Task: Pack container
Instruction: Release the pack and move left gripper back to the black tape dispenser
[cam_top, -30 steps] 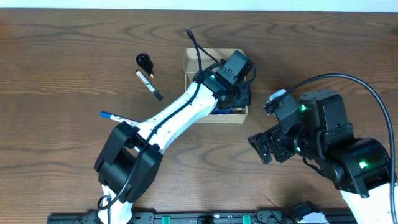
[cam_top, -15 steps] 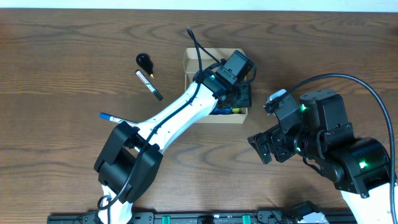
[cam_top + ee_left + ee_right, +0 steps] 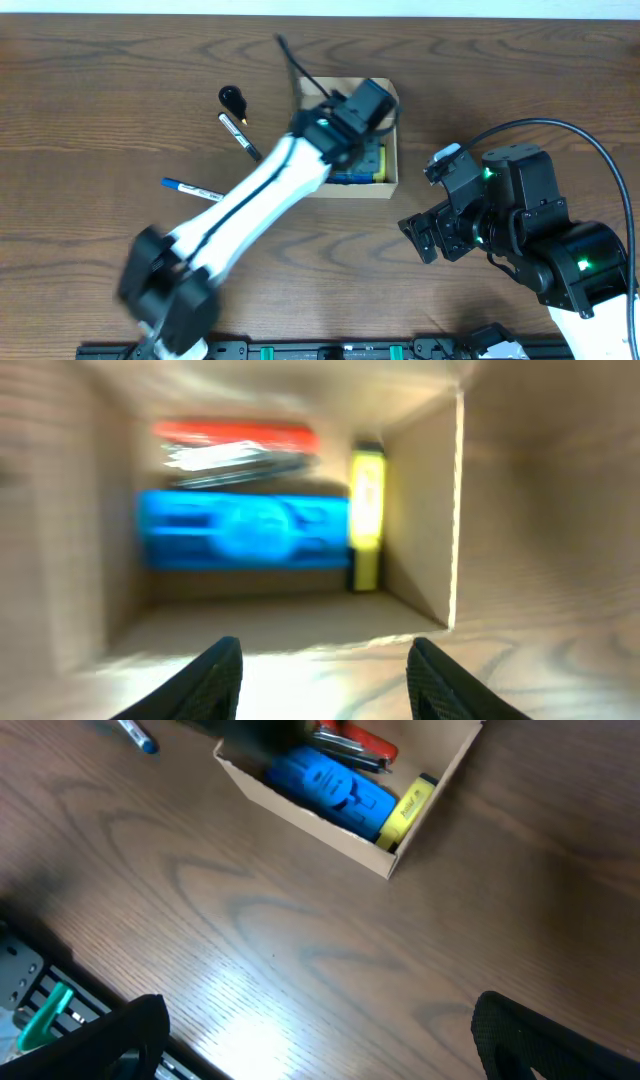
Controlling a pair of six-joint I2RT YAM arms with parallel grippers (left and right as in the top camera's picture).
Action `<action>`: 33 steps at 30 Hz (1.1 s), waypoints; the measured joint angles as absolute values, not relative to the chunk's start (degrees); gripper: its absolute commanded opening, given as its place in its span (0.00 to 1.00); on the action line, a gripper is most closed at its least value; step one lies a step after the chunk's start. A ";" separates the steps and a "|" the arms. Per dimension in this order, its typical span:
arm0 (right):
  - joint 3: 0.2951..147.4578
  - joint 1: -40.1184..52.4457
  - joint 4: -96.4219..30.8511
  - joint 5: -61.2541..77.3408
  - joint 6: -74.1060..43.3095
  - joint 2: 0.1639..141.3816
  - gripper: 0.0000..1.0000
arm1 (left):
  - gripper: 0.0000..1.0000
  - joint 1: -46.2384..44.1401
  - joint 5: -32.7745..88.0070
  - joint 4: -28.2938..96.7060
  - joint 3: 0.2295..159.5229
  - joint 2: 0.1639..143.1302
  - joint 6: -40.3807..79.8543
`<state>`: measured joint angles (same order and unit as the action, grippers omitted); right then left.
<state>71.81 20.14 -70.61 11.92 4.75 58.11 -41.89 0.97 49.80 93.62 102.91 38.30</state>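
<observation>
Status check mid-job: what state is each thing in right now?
container: lid open, holding blue item, yellow item, red item
left gripper: open, empty, over container
right gripper: open, empty
black marker: lying on table
blue pen: lying on table

Left pincer (image 3: 358,135) hangs over the cardboard box (image 3: 375,190), blue pen (image 3: 190,188) lying apart

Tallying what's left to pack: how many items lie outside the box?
3: black bulb-shaped item, black marker, blue pen, all left of the box. The left arm may hide more.
</observation>
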 measured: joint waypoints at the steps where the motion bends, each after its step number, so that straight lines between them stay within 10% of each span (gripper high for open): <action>1: 71.81 20.14 -70.59 11.92 4.75 58.11 0.99 | 0.53 -41.50 -1.26 51.48 93.62 100.12 39.18; 17: 71.81 20.14 -70.59 11.94 4.75 58.13 0.99 | 0.65 -19.46 -14.17 57.69 94.04 90.02 45.76; 22: 71.81 20.14 -70.54 11.94 4.75 58.13 0.99 | 0.98 -15.92 -13.67 50.61 94.04 96.49 39.94; 33: 71.81 20.14 -70.57 11.94 4.75 58.13 0.99 | 0.96 -15.27 -11.29 39.35 93.54 112.88 33.12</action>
<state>71.81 20.14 -70.57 11.94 4.75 58.13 -15.27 -11.29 39.35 93.54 112.88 33.12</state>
